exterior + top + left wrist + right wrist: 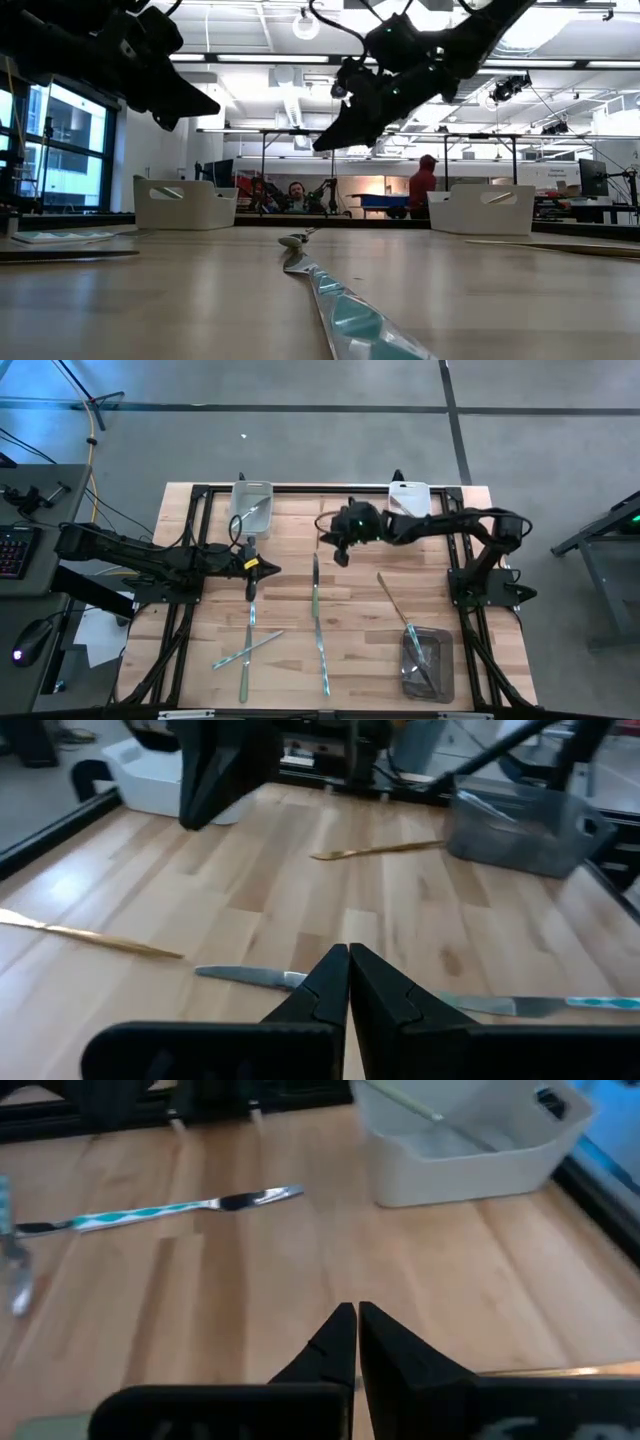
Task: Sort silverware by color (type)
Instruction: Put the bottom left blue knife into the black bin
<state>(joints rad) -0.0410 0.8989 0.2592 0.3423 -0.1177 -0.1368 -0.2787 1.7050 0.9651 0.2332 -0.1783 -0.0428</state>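
Silverware lies scattered flat on the wooden table (350,630): a teal-handled piece (316,588) at the middle, a teal-patterned one (322,655) nearer, two crossed pieces (246,651) at near left, and a gold piece (392,600) toward the right. My left gripper (262,567) hovers shut over the table's left half, above a slim piece (250,596). My right gripper (340,552) hangs shut above the far middle, empty. In the left wrist view a silver blade (250,978) lies just past my shut fingers (330,982). The right wrist view shows a teal-handled piece (160,1210).
A white bin (252,508) holding one piece stands at far left, another white bin (408,498) at far right. A grey bin (427,663) with several pieces sits at near right. Black frame rails (190,600) run along both sides. People show in the room behind (425,185).
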